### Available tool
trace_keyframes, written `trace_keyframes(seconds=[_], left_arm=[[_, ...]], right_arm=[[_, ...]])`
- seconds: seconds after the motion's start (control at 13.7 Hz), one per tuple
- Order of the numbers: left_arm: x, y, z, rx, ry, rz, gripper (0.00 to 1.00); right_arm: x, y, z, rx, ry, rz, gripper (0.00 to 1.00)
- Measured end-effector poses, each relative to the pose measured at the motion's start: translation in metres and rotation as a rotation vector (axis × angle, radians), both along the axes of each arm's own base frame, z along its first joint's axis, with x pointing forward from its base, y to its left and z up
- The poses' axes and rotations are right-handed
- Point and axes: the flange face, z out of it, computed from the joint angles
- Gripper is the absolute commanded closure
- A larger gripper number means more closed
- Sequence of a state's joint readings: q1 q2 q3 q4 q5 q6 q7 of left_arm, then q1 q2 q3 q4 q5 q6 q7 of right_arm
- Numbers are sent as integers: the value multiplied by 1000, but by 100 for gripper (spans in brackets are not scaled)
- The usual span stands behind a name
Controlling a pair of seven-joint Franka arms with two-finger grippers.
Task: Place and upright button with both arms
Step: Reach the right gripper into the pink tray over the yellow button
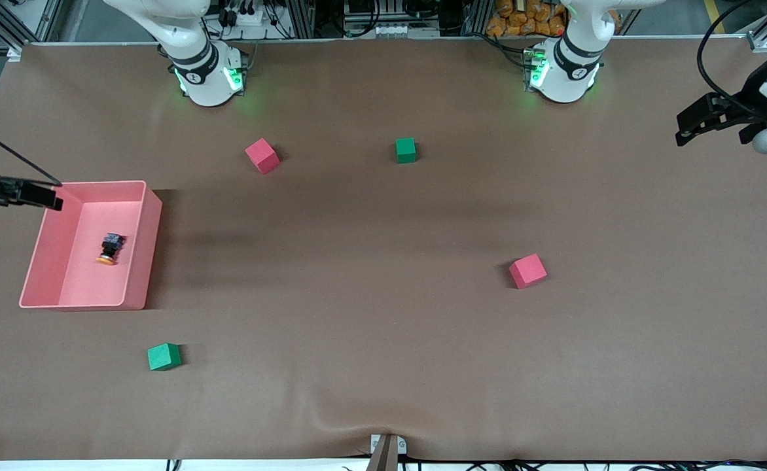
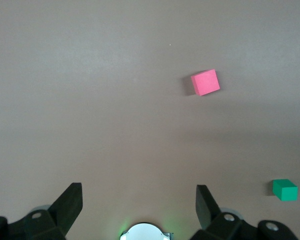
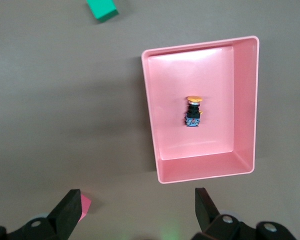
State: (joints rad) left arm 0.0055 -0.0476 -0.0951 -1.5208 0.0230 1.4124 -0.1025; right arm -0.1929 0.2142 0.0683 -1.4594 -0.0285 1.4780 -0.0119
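Observation:
The button point(image 1: 110, 248) lies on its side inside a pink bin point(image 1: 140, 242), orange cap toward the front camera; it shows too in the right wrist view point(image 3: 193, 111). My right gripper point(image 1: 43, 195) hangs high over the bin's outer edge at the right arm's end of the table, open and empty point(image 3: 137, 197). High over the left arm's end of the table, my left gripper point(image 1: 691, 127) is also open with nothing between its fingers point(image 2: 139, 192). Neither gripper touches anything.
Two red cubes point(image 1: 262, 156) point(image 1: 527, 271) and two green cubes point(image 1: 406, 150) point(image 1: 163, 356) lie scattered on the brown table. One red cube point(image 2: 205, 82) and one green cube point(image 2: 284, 190) show in the left wrist view.

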Motion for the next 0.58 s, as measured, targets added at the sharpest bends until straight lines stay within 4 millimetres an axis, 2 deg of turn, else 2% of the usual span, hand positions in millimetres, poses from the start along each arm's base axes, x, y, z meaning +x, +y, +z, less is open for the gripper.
trace_keyframes(seconds=[0.29,0.44,0.58], left_arm=[[0,4,0,0,-1,7,0],[0,3,1,0,-1,6,0],[0,3,0,0,-1,6,0]], right_arm=[[20,-48,-64,18,2,20,0],[20,-69,-101,20,-21,16,0],[16,-80,-136,21,-43,27,0]])
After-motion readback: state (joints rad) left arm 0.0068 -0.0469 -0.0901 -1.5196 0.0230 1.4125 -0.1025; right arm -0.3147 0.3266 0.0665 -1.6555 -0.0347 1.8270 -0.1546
